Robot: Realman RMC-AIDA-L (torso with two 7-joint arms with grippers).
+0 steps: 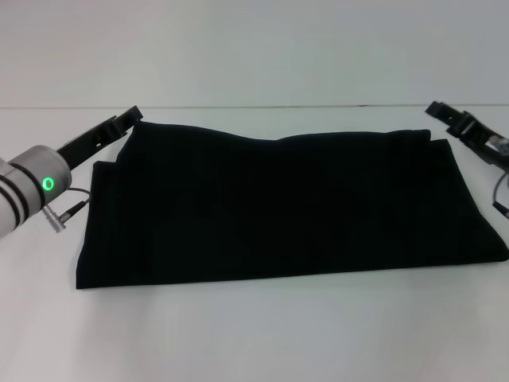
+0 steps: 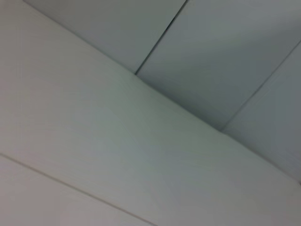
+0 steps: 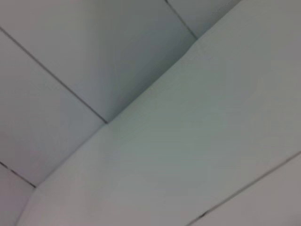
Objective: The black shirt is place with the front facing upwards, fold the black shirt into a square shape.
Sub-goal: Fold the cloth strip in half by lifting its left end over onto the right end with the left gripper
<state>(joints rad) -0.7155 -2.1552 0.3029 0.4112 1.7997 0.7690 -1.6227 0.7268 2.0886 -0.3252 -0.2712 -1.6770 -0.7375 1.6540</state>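
A: So, where do we stand with the black shirt (image 1: 278, 207)?

B: It lies on the white surface (image 1: 254, 334) as a wide band, its long axis running from the left edge toward the right edge. No lettering shows, so we judge it is already folded lengthwise, but not yet a square.

A: And our left gripper (image 1: 126, 119)?

B: It sits at the far left corner of the shirt, just beside or touching the cloth; we cannot tell which, nor whether it is open or closed. The shirt stretches away from it toward the right and toward the near edge.

A: The right gripper (image 1: 445, 114)?

B: It is by the far right corner, slightly apart from the cloth, its state likewise unreadable. Both wrist views show only pale panels.

A: So which arm is nearer?

B: The left, narrowly. We judge the next fold must carry one short end across the long axis onto the other.
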